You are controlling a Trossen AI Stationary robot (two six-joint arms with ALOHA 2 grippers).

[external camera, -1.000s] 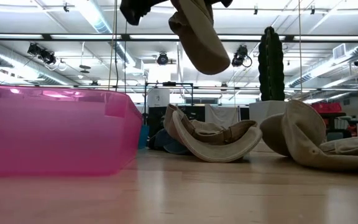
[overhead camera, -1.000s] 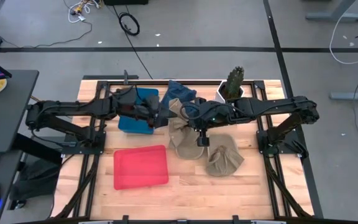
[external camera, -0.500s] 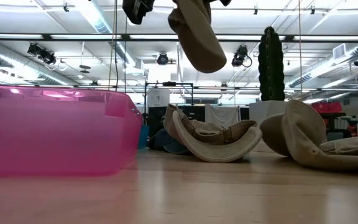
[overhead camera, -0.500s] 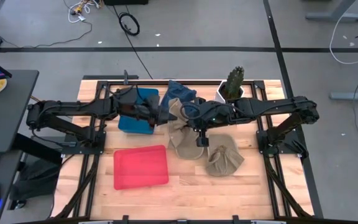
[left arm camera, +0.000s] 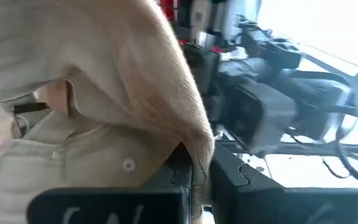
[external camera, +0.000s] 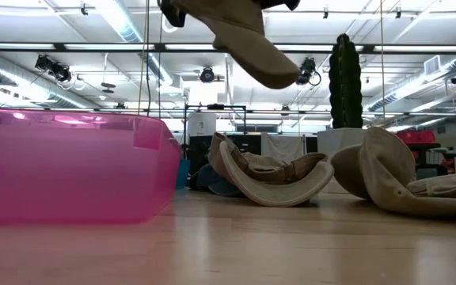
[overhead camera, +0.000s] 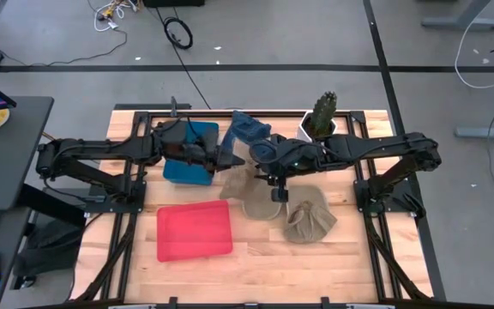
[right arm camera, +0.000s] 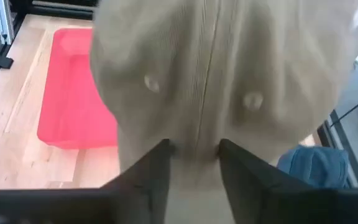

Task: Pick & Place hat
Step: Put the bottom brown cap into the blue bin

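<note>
You have the tan hat [overhead camera: 240, 178] raised off the surface [overhead camera: 256, 257] between both arms, the right end effector [right arm camera: 193, 149] letting go of its fabric and the left end effector [left arm camera: 194, 171] pinching its edge, beyond the red bin [overhead camera: 194, 230].

hat: tan corduroy hat [left arm camera: 104, 93] right up against the lens, fills most of the frame, with a little button or eyelet on the fabric
left gripper: dark fingers [left arm camera: 185, 168] pinching the hat's edge low in the frame
right arm: dark chunky body of the other arm [left arm camera: 272, 106] sits just past the hat
background: bright and washed out, can't really tell what's there
</note>
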